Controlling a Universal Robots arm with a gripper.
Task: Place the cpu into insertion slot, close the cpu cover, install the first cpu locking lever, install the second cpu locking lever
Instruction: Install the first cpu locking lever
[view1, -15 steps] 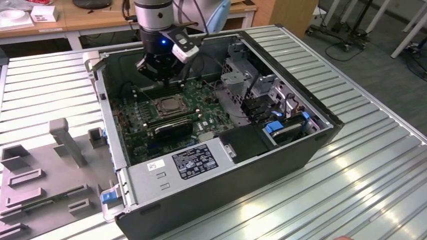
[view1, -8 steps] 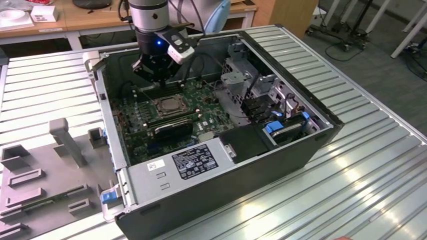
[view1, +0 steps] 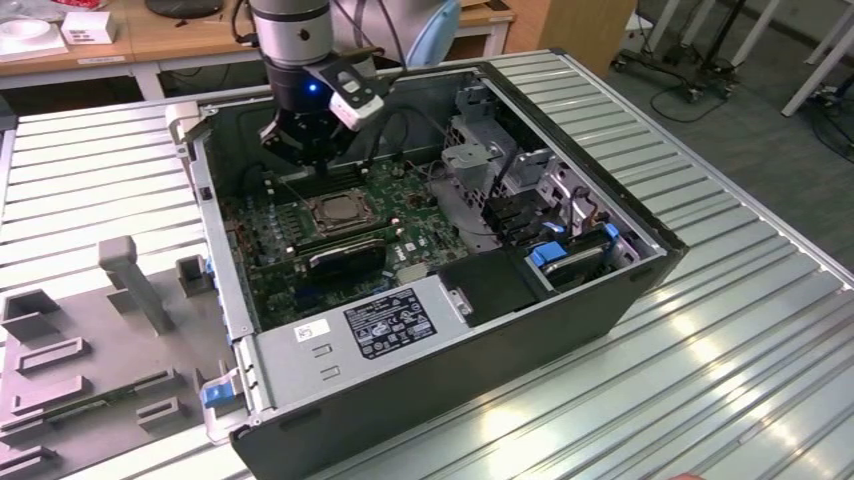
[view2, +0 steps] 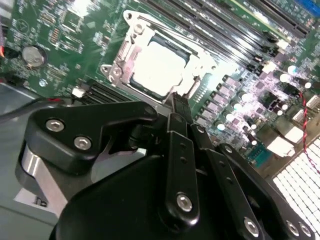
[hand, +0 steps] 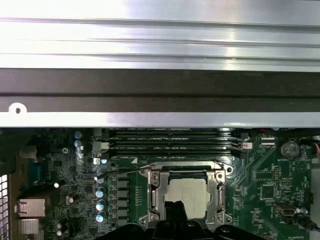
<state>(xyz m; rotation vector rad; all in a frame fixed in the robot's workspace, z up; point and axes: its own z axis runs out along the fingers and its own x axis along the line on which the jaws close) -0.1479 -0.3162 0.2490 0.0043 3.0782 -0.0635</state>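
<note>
- Arm (view1: 291, 30) comes down upright from above, wrist pointing straight down
- Tool (view1: 310, 152) at its end, black fingers (view2: 177, 150) seemingly drawn together at the tips

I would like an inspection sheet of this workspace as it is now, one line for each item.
Surface: ribbed metal table carrying an open computer case.
Job's things: cpu sits in the insertion slot; cpu cover lies down around it; whether the locking levers are latched cannot be told.
Clutter: grey fixture tray at the exterior view's left.
Grippers: gripper hangs close over the cpu cover's edge; nothing seen in it.
Cables: red wire across the board.
Surroundings: wooden desk behind the table.
</note>
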